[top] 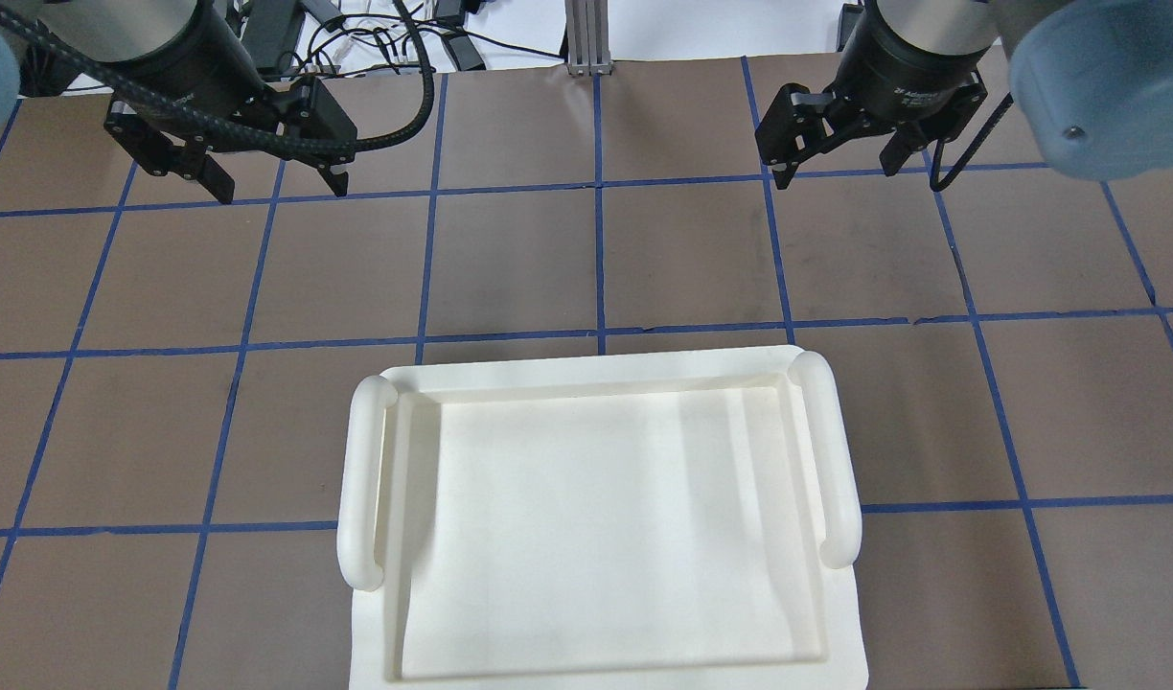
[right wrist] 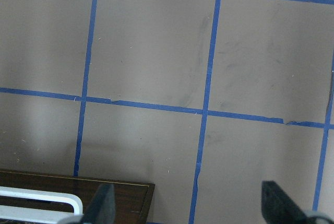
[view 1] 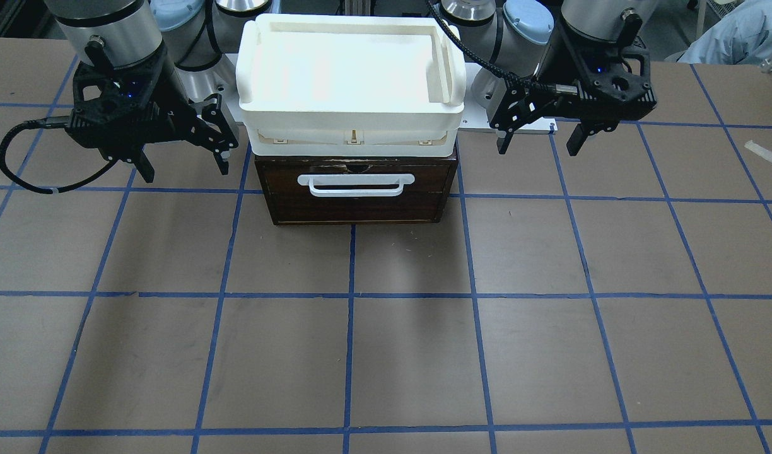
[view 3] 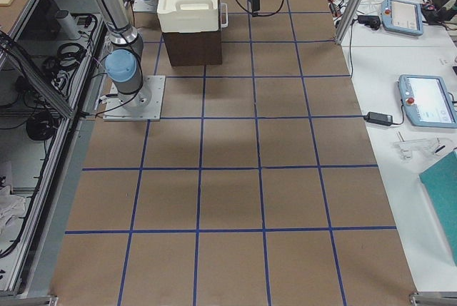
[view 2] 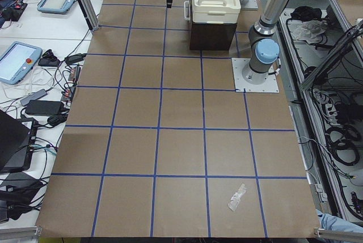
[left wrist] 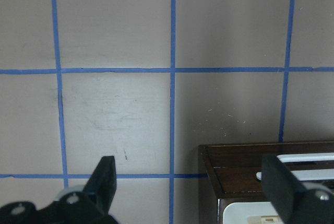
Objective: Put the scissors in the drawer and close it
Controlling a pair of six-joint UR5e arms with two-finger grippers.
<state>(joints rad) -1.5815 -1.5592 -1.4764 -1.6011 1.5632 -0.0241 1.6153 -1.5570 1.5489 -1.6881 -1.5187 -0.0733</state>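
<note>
Brown table (view 1: 386, 353) with a blue tape grid. Drawer (view 1: 361, 209), dark wood front with white bar handle (view 1: 356, 185), pushed in, upper centre of the front-facing view, with a cream tray (view 1: 348, 120) on top. Left hand (view 1: 540, 146), upper right, and right hand (view 1: 185, 169), upper left: both spread wide, holding nothing, flanking the drawer.

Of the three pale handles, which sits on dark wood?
The white bar handle on the drawer front; the other two are rounded grips on the cream tray.

Robotics lab: teach pendants (view 3: 427, 100), loose cables (view 2: 339, 141), tape-gridded table (view 1: 411, 359)
</note>
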